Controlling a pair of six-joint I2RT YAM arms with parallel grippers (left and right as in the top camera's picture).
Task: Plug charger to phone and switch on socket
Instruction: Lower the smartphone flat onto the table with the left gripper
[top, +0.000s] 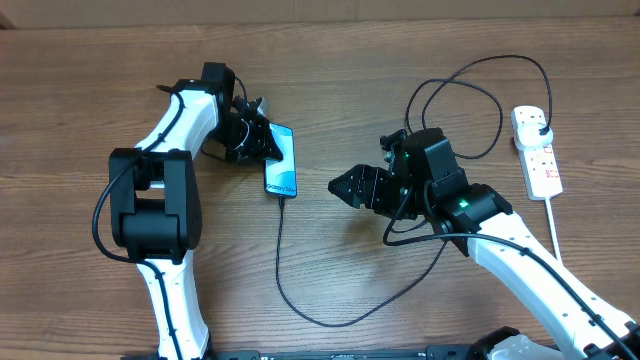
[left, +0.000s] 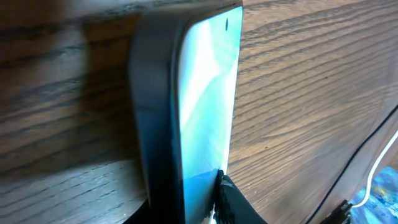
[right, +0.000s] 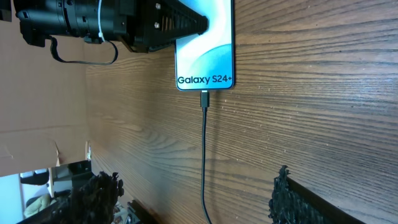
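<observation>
Jaws first: from overhead, my left gripper (top: 266, 140) sits tight against the left edge of the phone (top: 283, 160), while my right gripper (top: 336, 187) hangs wide and empty just to the right of it, pointing at it. The charger (top: 277, 258) runs from the phone's lower end down the table, loops round and passes under my right arm, then goes up toward the socket (top: 537, 150) far off at the right edge, where its white plug looks seated. On the left wrist cam the phone (left: 205, 93) fills the view, with one fingertip (left: 227, 198) right at its screen side; I can't tell if I'm pinching it or just touching. On the right wrist cam the connector tip (right: 204, 97) looks pushed into the phone's bottom port, and my right fingers (right: 99, 196) stand well apart with nothing between. So I reckon only the switch is left. What worries me: if my left jaws drag the phone on the way out, the tip could pop loose, and swinging my right arm to the socket could snag that loop. Also, that strip looks light, so a sloppy poke may shove it instead of flipping the switch.
</observation>
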